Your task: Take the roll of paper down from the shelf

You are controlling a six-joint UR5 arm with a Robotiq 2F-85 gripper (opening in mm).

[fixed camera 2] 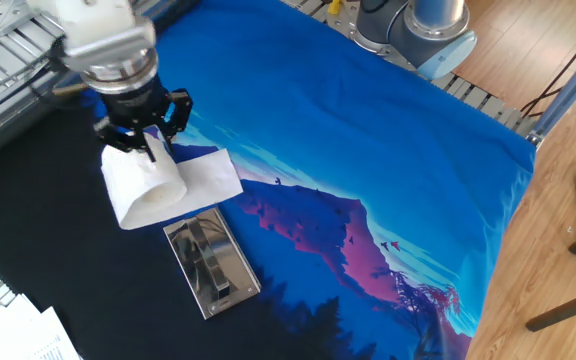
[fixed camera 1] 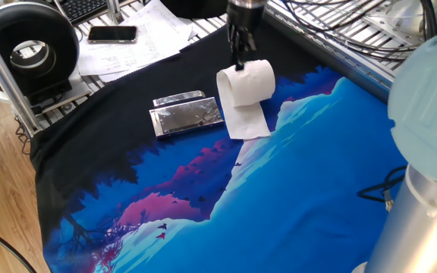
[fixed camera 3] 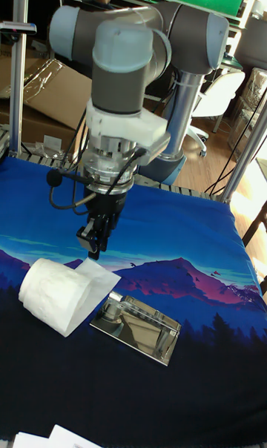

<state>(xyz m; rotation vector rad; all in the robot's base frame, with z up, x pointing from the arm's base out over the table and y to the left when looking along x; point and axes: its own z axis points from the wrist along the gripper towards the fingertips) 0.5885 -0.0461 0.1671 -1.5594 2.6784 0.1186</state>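
The white roll of paper (fixed camera 1: pixel 246 82) lies on its side on the cloth, its loose sheet (fixed camera 1: pixel 247 121) trailing toward the front. It rests beside the shelf (fixed camera 1: pixel 187 115), a low shiny silver block, and does not sit on it. My gripper (fixed camera 1: pixel 240 62) hangs just above the roll's top back edge, partly closed, with nothing between its fingers. From the other side the roll (fixed camera 2: pixel 143 186) lies between the gripper (fixed camera 2: pixel 143 140) and the shelf (fixed camera 2: pixel 213 265). In the tall view the gripper (fixed camera 3: pixel 92 246) points down over the roll (fixed camera 3: pixel 55 292), left of the shelf (fixed camera 3: pixel 137 325).
A blue and black printed cloth (fixed camera 1: pixel 294 189) covers the table. Printed paper sheets (fixed camera 1: pixel 139 42), a phone (fixed camera 1: pixel 112 33) and a round black device (fixed camera 1: pixel 29 45) sit at the back left. A wire rack (fixed camera 1: pixel 340 30) with cables runs along the back right. The arm's base (fixed camera 2: pixel 418 25) stands at the front right.
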